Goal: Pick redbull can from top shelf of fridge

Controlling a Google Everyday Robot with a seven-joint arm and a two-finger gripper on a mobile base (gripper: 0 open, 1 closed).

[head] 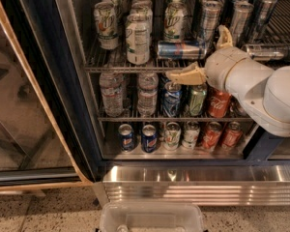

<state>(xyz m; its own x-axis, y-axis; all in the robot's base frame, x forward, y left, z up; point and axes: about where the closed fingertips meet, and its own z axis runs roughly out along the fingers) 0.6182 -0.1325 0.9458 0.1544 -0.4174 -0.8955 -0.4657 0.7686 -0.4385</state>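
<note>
The fridge stands open. Its top shelf is a wire rack. Several upright redbull cans stand on its right half. One redbull can lies on its side at the shelf's front. Another lies on its side at the far right. My gripper is open at the front of the top shelf, just right of the lying can. One beige finger points left under the front rail. The other finger points up among the upright cans. It holds nothing.
Wider white-and-green cans fill the top shelf's left. Water bottles and mixed cans stand on the middle shelf, and short cans on the bottom. The glass door hangs open at left. A clear plastic bin sits below the ribbed steel base.
</note>
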